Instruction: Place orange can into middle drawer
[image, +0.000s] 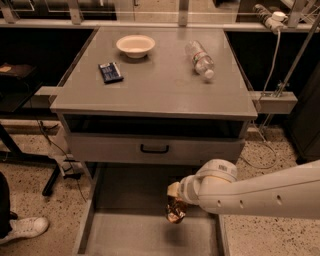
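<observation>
The orange can (175, 212) hangs from my gripper (174, 200), which is shut on its upper part. The can is tilted and held above the floor of the open middle drawer (125, 235), right of the drawer's middle, and does not rest on the floor. The drawer is a wide grey tray pulled out low at the front of the cabinet. My white arm (260, 194) reaches in from the right edge of the view and hides the drawer's right wall.
Above the tray is a shut grey drawer front with a black handle (154, 148). On the cabinet top stand a white bowl (135, 45), a dark blue packet (110, 72) and a lying clear water bottle (200, 58). A person's white shoe (22, 229) is at the lower left.
</observation>
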